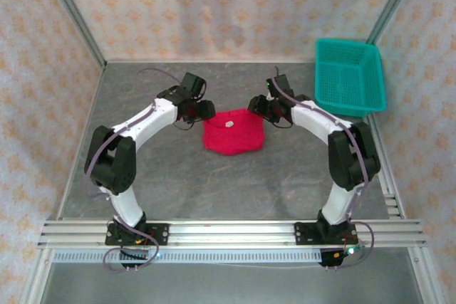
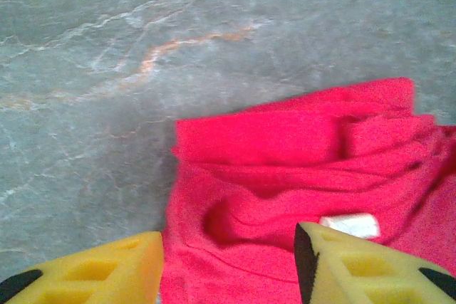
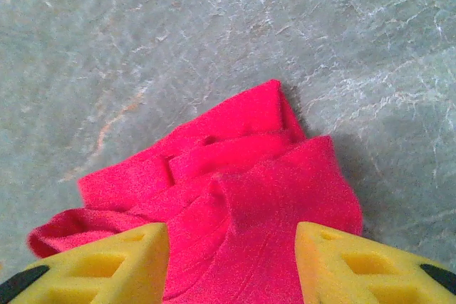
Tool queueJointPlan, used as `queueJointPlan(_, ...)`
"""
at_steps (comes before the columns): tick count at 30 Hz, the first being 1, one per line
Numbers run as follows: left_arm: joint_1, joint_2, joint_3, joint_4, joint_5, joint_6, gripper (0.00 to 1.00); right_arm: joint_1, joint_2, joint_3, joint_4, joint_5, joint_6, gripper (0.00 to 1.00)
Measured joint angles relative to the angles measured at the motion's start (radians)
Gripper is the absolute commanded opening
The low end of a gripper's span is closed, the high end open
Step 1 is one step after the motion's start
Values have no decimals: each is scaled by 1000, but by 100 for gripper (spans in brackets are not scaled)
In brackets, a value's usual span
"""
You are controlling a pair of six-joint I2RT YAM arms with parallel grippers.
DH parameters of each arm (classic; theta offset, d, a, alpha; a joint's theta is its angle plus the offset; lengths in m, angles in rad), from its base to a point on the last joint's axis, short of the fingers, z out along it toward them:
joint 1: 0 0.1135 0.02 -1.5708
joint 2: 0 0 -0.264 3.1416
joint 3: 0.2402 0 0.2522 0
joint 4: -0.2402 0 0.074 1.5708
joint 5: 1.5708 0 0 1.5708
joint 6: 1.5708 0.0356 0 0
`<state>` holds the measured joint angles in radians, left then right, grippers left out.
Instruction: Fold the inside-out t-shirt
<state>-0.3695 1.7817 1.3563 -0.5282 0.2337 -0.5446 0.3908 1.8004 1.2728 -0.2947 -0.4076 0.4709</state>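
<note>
Bright red soft cloth t-shirt point(image 1: 234, 132) lies bunched on grey counter point(image 1: 214, 183) between left tool point(image 2: 229, 236) and right tool point(image 3: 231, 229), both spread.

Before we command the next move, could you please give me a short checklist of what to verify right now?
1. Jaws of the left gripper apart: ok.
2. Jaws of the right gripper apart: ok.
3. The t-shirt lies as a compact bundle between both grippers: ok.
4. Fold edges aligned: not ok, the layers stagger and bunch.
5. The white tag is uncovered on top: ok.
6. The teal basket stands apart from the t-shirt: ok.
</note>
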Motion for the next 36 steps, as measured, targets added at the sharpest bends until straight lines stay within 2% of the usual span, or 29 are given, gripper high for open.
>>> queueJointPlan(7,16,105,22,2,47,4,48,3,93,42,-68,0,-84,50)
queueJointPlan(9,15,120,29,3,56,3,40,3,108,52,-73,-1,-95,39)
queueJointPlan(13,15,154,55,10,70,1,17,3,112,58,-84,-4,-109,10)
queueJointPlan(15,15,165,60,10,73,10,10,3,112,61,-90,-3,-108,1)
queueJointPlan(19,15,167,71,0,72,19,3,3,95,65,-119,8,-114,0)
queueJointPlan(29,16,124,89,-28,39,24,1,3,-88,87,-184,49,-113,0)
queueJointPlan(36,26,116,91,-29,25,24,1,3,-64,158,-185,76,-114,0)
